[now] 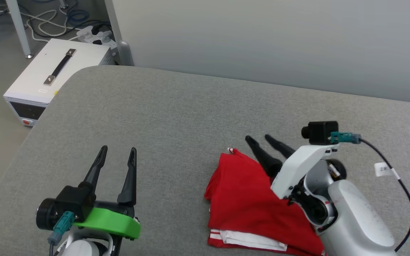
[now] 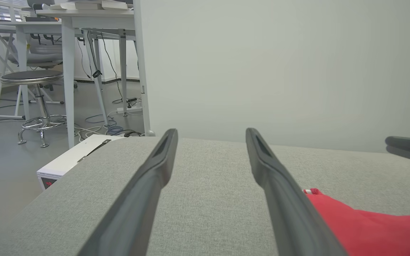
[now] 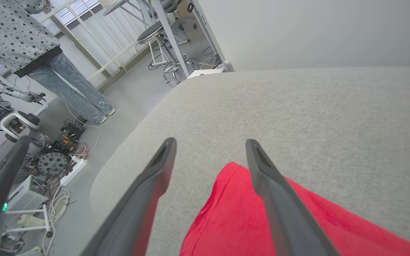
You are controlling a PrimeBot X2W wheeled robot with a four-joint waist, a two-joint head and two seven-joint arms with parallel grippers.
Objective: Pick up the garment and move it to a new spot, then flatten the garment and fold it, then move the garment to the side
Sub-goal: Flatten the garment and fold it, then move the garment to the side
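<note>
The red garment [image 1: 242, 199] lies folded into a compact bundle on the grey padded table [image 1: 176, 117], at the front right, with white and striped trim showing at its near edge. My right gripper [image 1: 260, 138] hovers over the bundle's far edge, open, nothing between its fingers; the right wrist view shows red cloth [image 3: 233, 217] under them. My left gripper [image 1: 118, 150] stands open over bare table to the left, well apart from the garment. Its own view has a red edge of the garment [image 2: 368, 227] at the lower right, with my left gripper [image 2: 210, 132] above grey table.
A white equipment box [image 1: 52, 76] with a strap handle sits on the floor beyond the table's left corner, with cables and a power strip [image 1: 94, 35] behind it. A pale wall [image 1: 279, 39] backs the table. A person [image 3: 30, 53] stands on the floor, seen in the right wrist view.
</note>
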